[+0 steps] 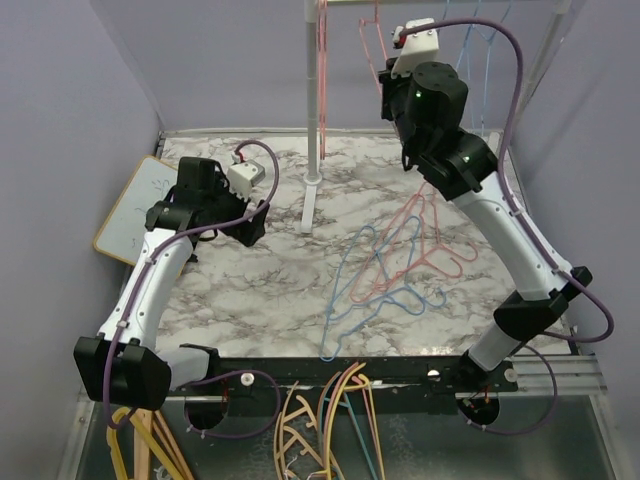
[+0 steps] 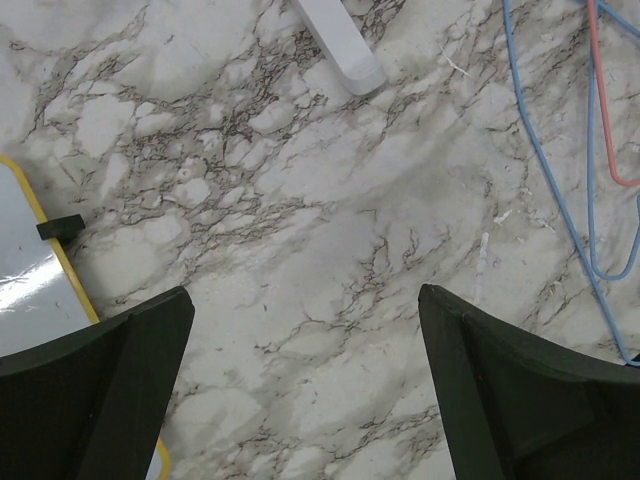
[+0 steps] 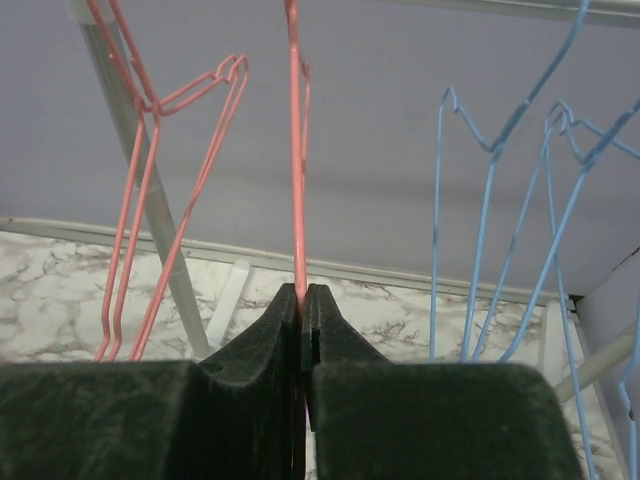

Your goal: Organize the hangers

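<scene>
Where my right pincer [image 3: 303, 300] is working: it is reaching up near the rack's top rail [image 3: 520, 8], above the far right of the table.
Right pincer grip: both pads are pressing fully together on 1 pinkish red hanger [image 3: 296, 150], whose wire is running straight up from between them; whether its hook is sitting on the rail, I cannot tell.
Hanging neighbours: more pinkish red hangers [image 3: 150, 170] are dangling left of the held one, light blue hangers [image 3: 490, 220] to its right.
Left pincer [image 2: 305, 295]: it is hovering over the marble table [image 2: 300, 150] with its fingers [image 2: 130, 380] spread wide and nothing between them.
Loose hangers [image 1: 400, 262]: a tangle of blue and pinkish red wires is lying flat on the table's right half, between the rack's white post [image 1: 318, 120] and my right arm; I am not managing to count them.
Whiteboard [image 1: 140, 212]: it is lying at the table's left edge, beside my left arm.
Thicker hangers [image 1: 330, 420]: yellow and orange ones are showing below the table's near edge.
</scene>
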You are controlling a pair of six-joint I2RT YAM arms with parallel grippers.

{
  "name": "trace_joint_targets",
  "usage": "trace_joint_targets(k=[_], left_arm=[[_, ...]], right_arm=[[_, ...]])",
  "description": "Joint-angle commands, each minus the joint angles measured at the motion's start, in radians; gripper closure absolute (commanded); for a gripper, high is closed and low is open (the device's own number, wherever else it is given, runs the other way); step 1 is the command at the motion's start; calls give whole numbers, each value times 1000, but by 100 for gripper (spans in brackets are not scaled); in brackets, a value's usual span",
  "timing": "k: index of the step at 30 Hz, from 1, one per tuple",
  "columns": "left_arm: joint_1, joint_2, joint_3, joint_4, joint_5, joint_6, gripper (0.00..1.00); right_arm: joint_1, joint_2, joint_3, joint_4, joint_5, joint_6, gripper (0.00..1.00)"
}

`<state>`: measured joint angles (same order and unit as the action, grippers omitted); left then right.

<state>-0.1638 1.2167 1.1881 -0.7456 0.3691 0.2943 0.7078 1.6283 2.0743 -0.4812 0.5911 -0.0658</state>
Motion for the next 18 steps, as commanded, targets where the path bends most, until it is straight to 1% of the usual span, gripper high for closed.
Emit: trace_joint_targets(k=[1,6,10,12,15,16,17,18], left_arm=[[1,-23,-19,-28,67,42,1],[0,15,-54,-51,41,54,1],[-22,22,-81,-53,11,67,1],[-43,34,-93,-58,-37,84,1],[-96,57,-120,-62,-150,108,1],[-113,61,-130,-60,-179,116,1],[-131,64,-141,-60,-208,125,1],[-147,67,-148,-63,-214,133,1]], right_arm=[[5,83,36,42,-8,-14,99],[5,130,-2,25,-40,21,99],[7,135,-27,19,-105,55,99],[7,134,-22,4,-165,69,99],[7,120,-33,-1,-234,82,97],[7,114,-38,-3,-249,87,93],[7,108,-40,-9,-262,92,86],[7,104,-35,-21,-274,93,73]])
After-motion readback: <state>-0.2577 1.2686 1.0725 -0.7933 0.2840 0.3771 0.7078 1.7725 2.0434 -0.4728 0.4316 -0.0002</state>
